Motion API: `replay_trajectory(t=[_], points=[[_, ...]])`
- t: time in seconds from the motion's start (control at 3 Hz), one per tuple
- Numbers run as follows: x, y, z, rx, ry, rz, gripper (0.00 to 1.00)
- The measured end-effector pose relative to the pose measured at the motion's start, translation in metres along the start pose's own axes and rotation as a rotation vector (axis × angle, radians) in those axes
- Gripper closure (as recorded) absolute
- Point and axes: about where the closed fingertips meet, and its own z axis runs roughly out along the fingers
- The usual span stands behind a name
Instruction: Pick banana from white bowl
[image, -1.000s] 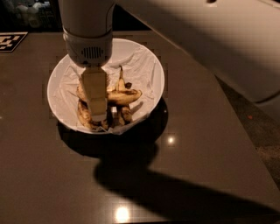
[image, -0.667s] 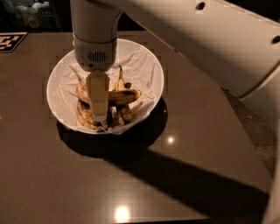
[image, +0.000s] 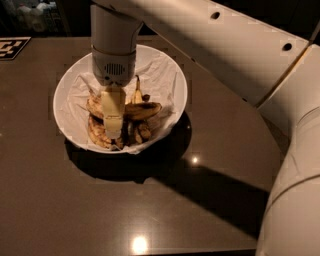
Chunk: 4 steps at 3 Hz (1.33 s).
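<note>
The white bowl (image: 165, 75), lined with crumpled white paper, stands on the dark table at the upper left. Several overripe bananas lie in its bottom. The banana (image: 144, 110), curved and yellow-brown with dark tips, lies across the middle, pointing right. Shorter, darker bananas (image: 98, 133) lie at the lower right of the pile. My gripper (image: 113, 131) reaches straight down into the bowl, over the left part of the pile, right at the banana's left end. It hides what lies beneath it.
The dark brown table (image: 75, 205) reflects a lamp near the front edge. My white arm (image: 240, 55) crosses from the upper middle to the right edge. A black-and-white marker (image: 10, 47) lies at the table's far left.
My gripper has shifted a little to the right inside the bowl, and the arm has swung further into view on the right. The bananas have not visibly moved.
</note>
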Motion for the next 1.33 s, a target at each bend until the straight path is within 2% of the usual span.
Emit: replay_trajectory(t=[0.33, 0.67, 1.0, 1.33], points=[[0.0064, -0.0043, 0.0138, -0.030, 0.004, 0.041, 0.33], [0.0151, -0.0049, 0.0212, -0.016, 0.027, 0.081, 0.57], [0.0091, -0.0103, 0.0222, 0.001, 0.006, 0.077, 0.80], [0.0073, -0.0050, 0.0137, 0.028, -0.011, 0.052, 1.00]])
